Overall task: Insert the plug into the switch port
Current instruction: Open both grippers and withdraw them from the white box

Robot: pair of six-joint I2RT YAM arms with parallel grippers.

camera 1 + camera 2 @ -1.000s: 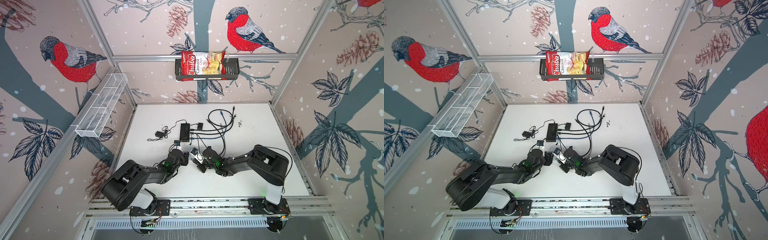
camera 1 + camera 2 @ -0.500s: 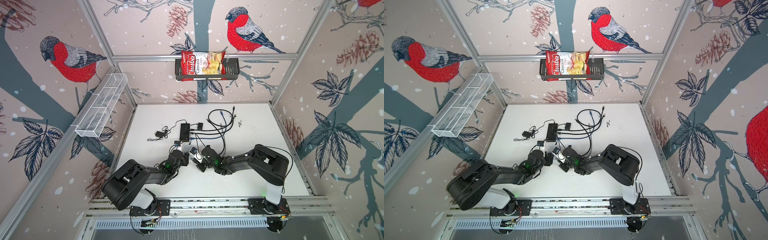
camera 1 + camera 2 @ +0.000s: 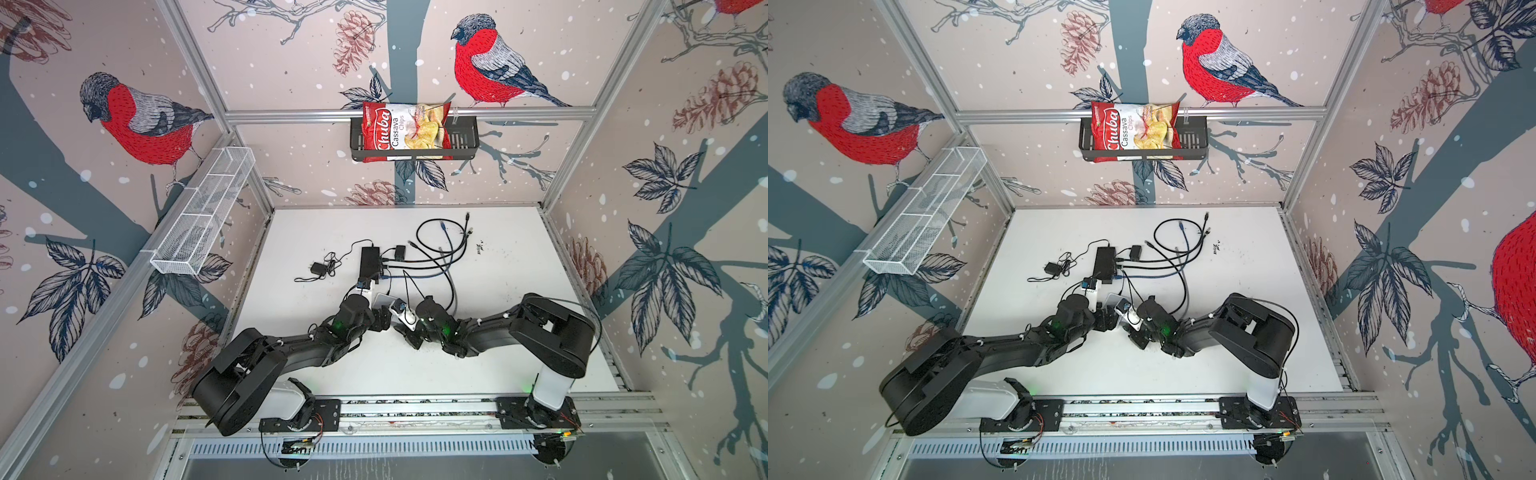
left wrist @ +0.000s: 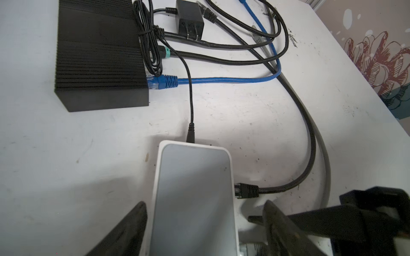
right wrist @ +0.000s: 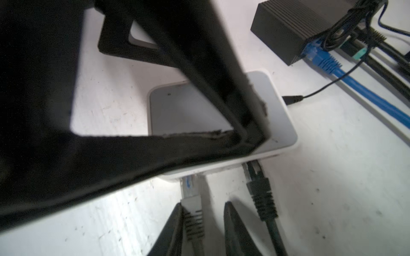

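The right claw stands partly open around the grey plug. One finger touches the plug's boot and the other stands clear of it. The plug's clear tip sits at a port in the side of the white switch; how deep it goes cannot be told. One black plug sits in the same side.

The left claw is spread wide astride the switch, with a gap on each side, and grips nothing. One thin power lead enters the switch's far end, making three leads in all.

Beyond lie one black ribbed box with one blue cable plugged in, and two power adapters.

The switch lies mid-table, well away from every edge. Bare surface lies open to the right of the cable loops.

Farthest back, one chip bag rests in one black basket.
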